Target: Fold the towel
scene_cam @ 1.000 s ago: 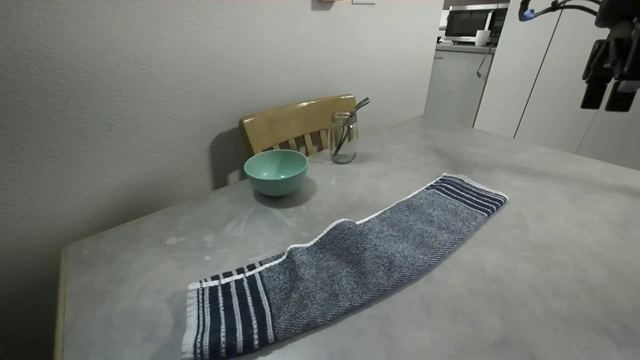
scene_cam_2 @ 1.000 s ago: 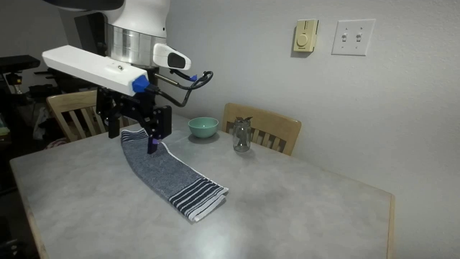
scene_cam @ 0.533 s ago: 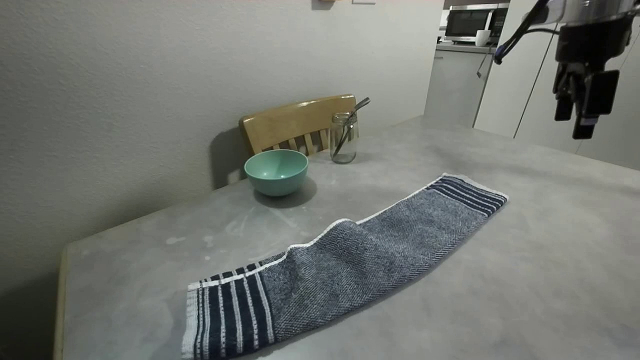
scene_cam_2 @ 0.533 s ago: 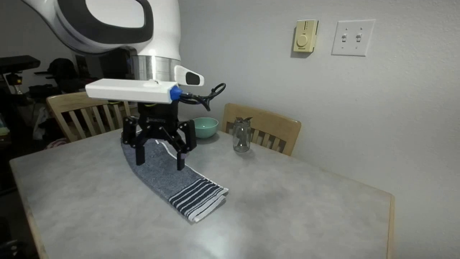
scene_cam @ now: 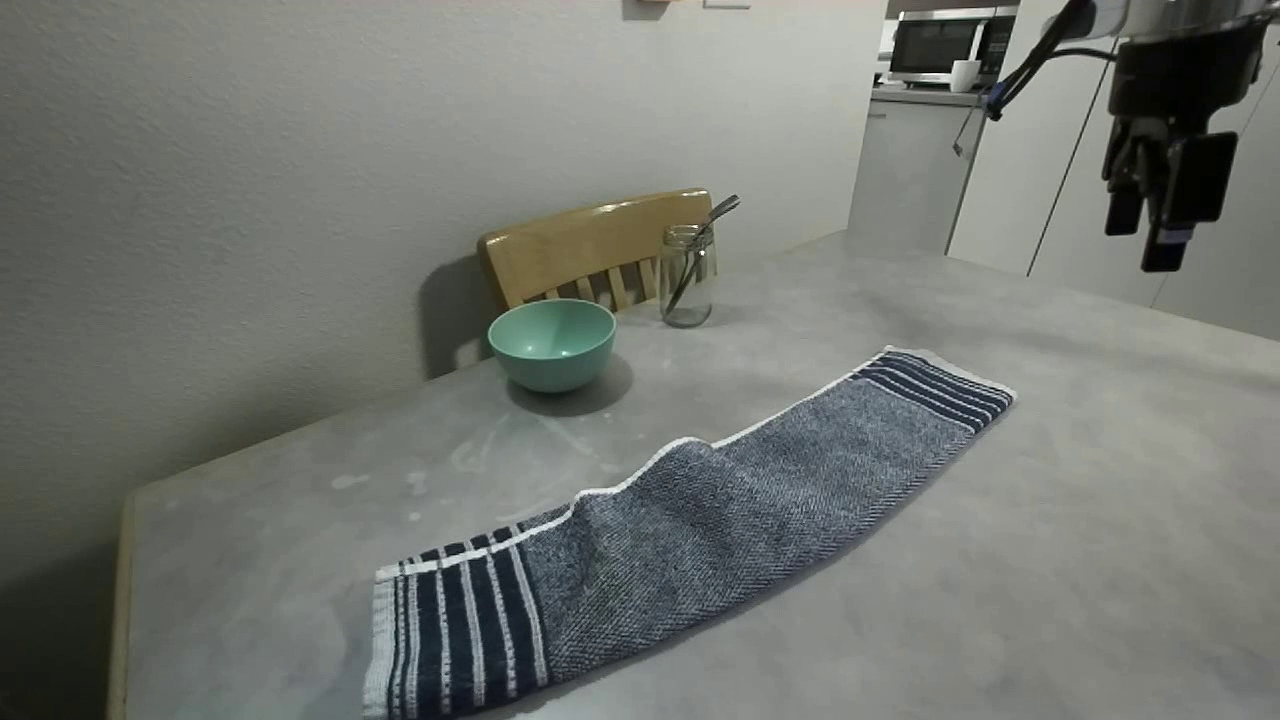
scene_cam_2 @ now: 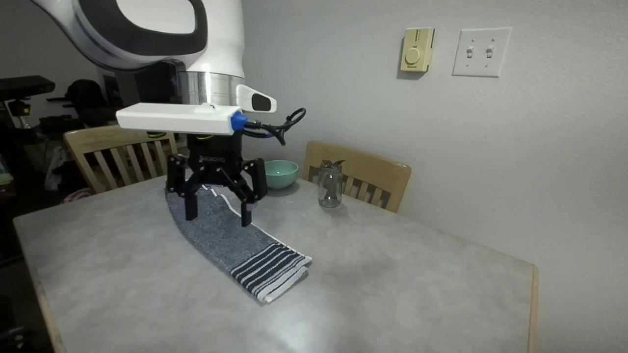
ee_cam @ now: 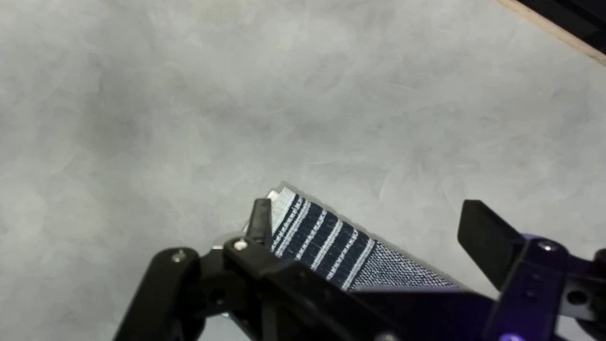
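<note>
The terry towel [scene_cam: 740,520] lies stretched out on the grey table [scene_cam: 1080,580], blue-grey through the middle, with navy and white stripes at both short ends. It is doubled along its length: in an exterior view, some of the lower layer's stripes show past the white hem at one end, and the cloth ripples up near the middle. The Robotiq gripper [scene_cam_2: 219,214] hangs above the table, apart from the towel, its black fingers [scene_cam_2: 246,215] pointing down and spread wide. In the wrist view, a striped end of the towel shows beside one finger, partly hidden by the gripper. A teal bowl [scene_cam: 553,345] and a clear glass jar [scene_cam: 688,290] stand upright, apart from each other, near the table edge where a wooden chair [scene_cam: 595,235] stands; the jar holds cutlery [scene_cam: 722,207]. On the wall [scene_cam_2: 490,147] are a thermostat [scene_cam_2: 417,49] and a double light switch [scene_cam_2: 482,51]. In the background, a microwave [scene_cam: 940,47] sits on a counter [scene_cam: 915,98], a white mug [scene_cam: 965,76] just in front of it.
</note>
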Controlling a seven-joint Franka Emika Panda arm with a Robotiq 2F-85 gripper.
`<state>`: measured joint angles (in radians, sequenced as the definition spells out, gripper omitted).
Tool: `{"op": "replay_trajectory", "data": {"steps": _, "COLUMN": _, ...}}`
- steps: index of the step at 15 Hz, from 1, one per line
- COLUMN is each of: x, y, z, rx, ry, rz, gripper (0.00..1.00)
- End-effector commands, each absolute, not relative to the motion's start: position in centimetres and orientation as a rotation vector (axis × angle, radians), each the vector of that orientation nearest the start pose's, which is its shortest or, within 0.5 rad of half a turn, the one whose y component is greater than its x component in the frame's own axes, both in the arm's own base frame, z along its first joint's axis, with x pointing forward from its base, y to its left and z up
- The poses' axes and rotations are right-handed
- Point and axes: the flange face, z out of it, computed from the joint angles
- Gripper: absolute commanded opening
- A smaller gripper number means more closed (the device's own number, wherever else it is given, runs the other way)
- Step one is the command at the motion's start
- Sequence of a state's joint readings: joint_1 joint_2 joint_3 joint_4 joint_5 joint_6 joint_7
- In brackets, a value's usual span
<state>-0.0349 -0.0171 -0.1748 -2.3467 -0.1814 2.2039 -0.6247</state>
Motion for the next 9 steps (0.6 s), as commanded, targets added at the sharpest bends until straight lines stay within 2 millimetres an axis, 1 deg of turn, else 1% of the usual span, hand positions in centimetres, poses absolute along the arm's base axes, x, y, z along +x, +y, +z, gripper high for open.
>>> {"op": "replay_trajectory", "data": {"steps": 1, "x": 48.9, "y": -9.7, "z": 32.1, "rx": -3.11, "ry": -0.886, "rz": 0.27, "gripper": 1.0}}
{"op": "replay_trajectory", "data": {"steps": 4, "x": 50.1, "y": -9.4, "z": 31.3, "rx": -3.108, "ry": -0.924, "rz": 0.251, "gripper": 1.0}}
{"op": "replay_trajectory", "data": {"steps": 7, "x": 51.7, "y": -10.0, "z": 29.7, "rx": -3.101, "ry": -0.944, "rz": 0.266, "gripper": 1.0}}
{"op": "replay_trajectory", "data": {"steps": 9, "x": 52.8, "y": -10.7, "z": 27.9, "rx": -3.106, "ry": -0.91, "rz": 0.289, "gripper": 1.0}}
